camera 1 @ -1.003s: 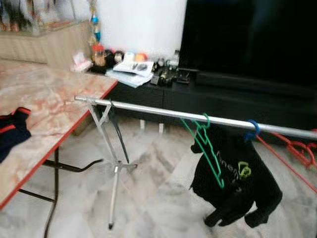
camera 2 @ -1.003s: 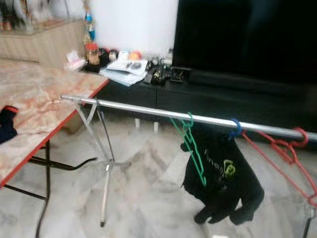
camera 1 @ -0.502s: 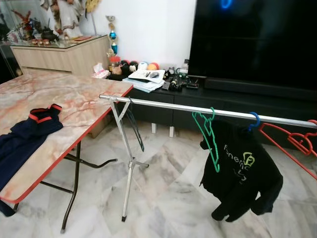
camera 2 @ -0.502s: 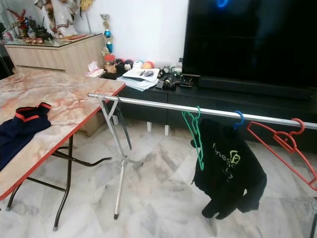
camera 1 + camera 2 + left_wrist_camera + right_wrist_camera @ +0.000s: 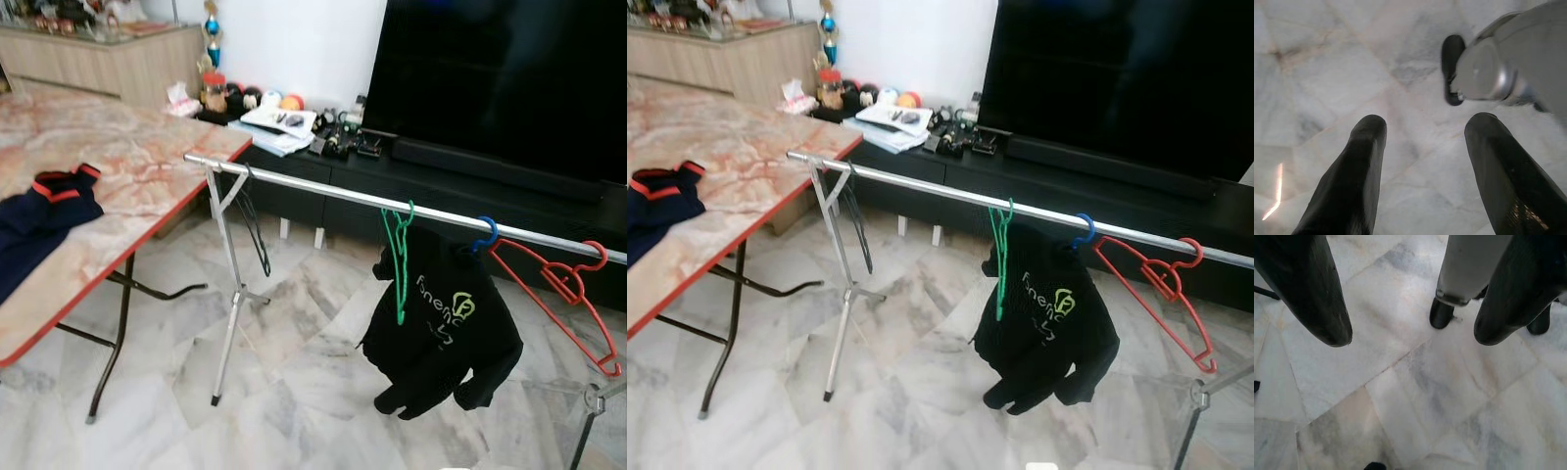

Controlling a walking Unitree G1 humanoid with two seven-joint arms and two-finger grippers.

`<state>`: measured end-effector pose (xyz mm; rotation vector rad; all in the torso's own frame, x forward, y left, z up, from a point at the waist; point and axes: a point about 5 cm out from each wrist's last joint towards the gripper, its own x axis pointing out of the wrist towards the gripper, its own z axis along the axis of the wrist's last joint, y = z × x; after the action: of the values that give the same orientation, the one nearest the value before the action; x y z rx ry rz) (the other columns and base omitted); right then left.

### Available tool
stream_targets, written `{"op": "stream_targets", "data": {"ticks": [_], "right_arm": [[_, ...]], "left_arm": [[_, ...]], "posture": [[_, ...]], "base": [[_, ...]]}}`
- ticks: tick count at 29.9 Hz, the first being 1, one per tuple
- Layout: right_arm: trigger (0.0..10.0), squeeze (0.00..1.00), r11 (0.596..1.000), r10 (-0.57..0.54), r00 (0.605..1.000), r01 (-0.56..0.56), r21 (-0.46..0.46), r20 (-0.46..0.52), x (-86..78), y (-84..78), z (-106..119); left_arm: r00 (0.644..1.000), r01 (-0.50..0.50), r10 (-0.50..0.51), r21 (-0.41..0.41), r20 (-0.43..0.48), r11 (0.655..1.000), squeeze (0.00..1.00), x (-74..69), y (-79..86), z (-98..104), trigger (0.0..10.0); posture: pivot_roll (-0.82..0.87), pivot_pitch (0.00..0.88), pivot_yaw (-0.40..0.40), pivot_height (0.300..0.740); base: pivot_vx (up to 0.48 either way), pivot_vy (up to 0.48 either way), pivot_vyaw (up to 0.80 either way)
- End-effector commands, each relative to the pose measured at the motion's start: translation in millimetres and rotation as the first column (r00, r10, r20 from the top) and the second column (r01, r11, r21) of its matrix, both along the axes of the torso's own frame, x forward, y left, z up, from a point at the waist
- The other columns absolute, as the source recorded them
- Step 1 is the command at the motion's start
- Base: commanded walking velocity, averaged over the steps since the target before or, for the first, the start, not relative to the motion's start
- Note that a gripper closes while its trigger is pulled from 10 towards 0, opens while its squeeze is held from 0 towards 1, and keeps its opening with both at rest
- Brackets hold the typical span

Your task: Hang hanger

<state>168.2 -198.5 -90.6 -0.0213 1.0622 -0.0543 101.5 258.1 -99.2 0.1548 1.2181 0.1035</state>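
Note:
A silver clothes rail point(image 5: 323, 188) runs across the room on tripod stands. On it hang a bare green hanger point(image 5: 398, 262), a blue hanger hook point(image 5: 483, 235) carrying a black hoodie point(image 5: 441, 333), and a bare red hanger point(image 5: 563, 294). A thin black hanger point(image 5: 257, 235) dangles by the left stand. Both arms hang low. My left gripper point(image 5: 1425, 161) is open over the marble floor, with nothing between its fingers. My right gripper point(image 5: 1413, 338) is also open and empty above the floor.
A marble-topped folding table point(image 5: 127, 166) stands to the left with a navy garment point(image 5: 39, 220) on it. Behind the rail are a low black cabinet point(image 5: 304, 196) with clutter and a large dark TV point(image 5: 509, 78). The rack's tripod legs point(image 5: 227, 333) stand on the floor.
The head camera has shifted and the picture has sharpened, so the rail sits differently in the frame. The hangers, hoodie and table have not moved.

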Motion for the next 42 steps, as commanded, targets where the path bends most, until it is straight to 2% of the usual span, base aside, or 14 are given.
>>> {"op": "stream_targets", "data": {"ticks": [1, 4, 6, 10, 13, 17, 19, 22, 25, 31, 42], "right_arm": [[10.0, 0.00, 0.999, -0.032, 0.999, 0.032, -0.005, 0.015, 5.0, -7.0, 3], [10.0, 0.00, 0.998, -0.055, 0.998, 0.055, -0.011, 0.026, 8.7, -12.7, 6], [10.0, 0.00, 0.991, -0.130, 0.990, 0.130, -0.001, 0.052, 12.3, -20.0, 9], [10.0, 0.00, 0.987, -0.163, 0.985, 0.162, 0.021, 0.064, 12.3, -18.2, 9], [10.0, 0.00, 0.985, -0.172, 0.983, 0.171, 0.029, 0.060, 13.8, -9.7, 8], [10.0, 0.00, 0.982, -0.185, 0.980, 0.181, 0.059, 0.072, 15.5, 3.8, 6], [10.0, 0.00, 0.981, -0.185, 0.980, 0.181, 0.062, 0.072, 14.7, 5.3, 6], [10.0, 0.00, 0.984, -0.171, 0.982, 0.165, 0.074, 0.081, 16.6, 7.1, 7], [10.0, 0.00, 0.980, -0.190, 0.978, 0.183, 0.080, 0.082, 19.1, 7.9, 8], [10.0, 0.00, 0.973, -0.213, 0.972, 0.201, 0.116, 0.097, 25.5, 14.6, 10], [10.0, 0.00, 0.977, -0.196, 0.977, 0.188, 0.097, 0.087, 20.6, 14.1, 8]], "left_arm": [[1.000, -0.013, 0.013, -0.010, -0.013, 1.000, 0.00, -0.1, -2.4, -1, 10.0], [1.000, -0.004, 0.004, -0.021, -0.014, 1.000, 0.00, 2.7, -7.9, -2, 10.0], [0.998, 0.065, -0.066, -0.031, -0.025, 0.997, 0.00, 7.0, -17.7, -3, 10.0], [0.998, 0.069, -0.069, -0.019, -0.016, 0.997, 0.00, 9.7, -19.3, -3, 10.0], [0.999, 0.050, -0.050, 0.006, 0.014, 0.999, 0.00, 16.8, -13.8, 0, 10.0], [0.996, 0.082, -0.083, 0.029, 0.037, 0.996, 0.00, 29.1, -6.1, 6, 10.0], [0.995, 0.086, -0.088, 0.034, 0.044, 0.996, 0.00, 32.1, -4.6, 8, 10.0], [0.994, 0.043, -0.046, 0.032, 0.100, 0.999, 0.00, 49.0, 2.6, 16, 10.0], [0.993, 0.043, -0.048, 0.039, 0.112, 0.998, 0.00, 55.0, 5.9, 20, 10.0], [0.994, -0.004, -0.001, 0.045, 0.106, 0.999, 0.00, 56.6, 13.9, 23, 10.0], [0.994, -0.009, 0.006, 0.036, 0.106, 0.999, 0.00, 53.7, 11.8, 21, 10.0]], "posture": [[0.25, 0.000, -0.087, 0.740], [0.20, 0.000, -0.058, 0.740], [0.16, 0.000, -0.035, 0.740], [0.16, 0.000, -0.024, 0.740], [0.14, 0.000, -0.004, 0.740], [0.12, 0.000, -0.008, 0.740], [0.13, 0.000, -0.015, 0.740], [0.19, 0.000, -0.027, 0.740], [0.19, 0.000, -0.016, 0.740], [0.13, 0.000, 0.059, 0.740], [0.14, 0.000, 0.038, 0.740]], "base": [[0.000, 0.000, 0.00], [0.000, 0.000, 0.00], [0.000, 0.000, 0.00], [0.000, 0.000, 0.00], [0.000, 0.000, 0.00], [0.000, 0.000, 0.00], [0.000, 0.000, 0.00], [0.000, 0.000, 0.00], [0.000, 0.000, 0.00], [0.000, 0.000, -0.13], [0.000, 0.000, -0.73]]}}
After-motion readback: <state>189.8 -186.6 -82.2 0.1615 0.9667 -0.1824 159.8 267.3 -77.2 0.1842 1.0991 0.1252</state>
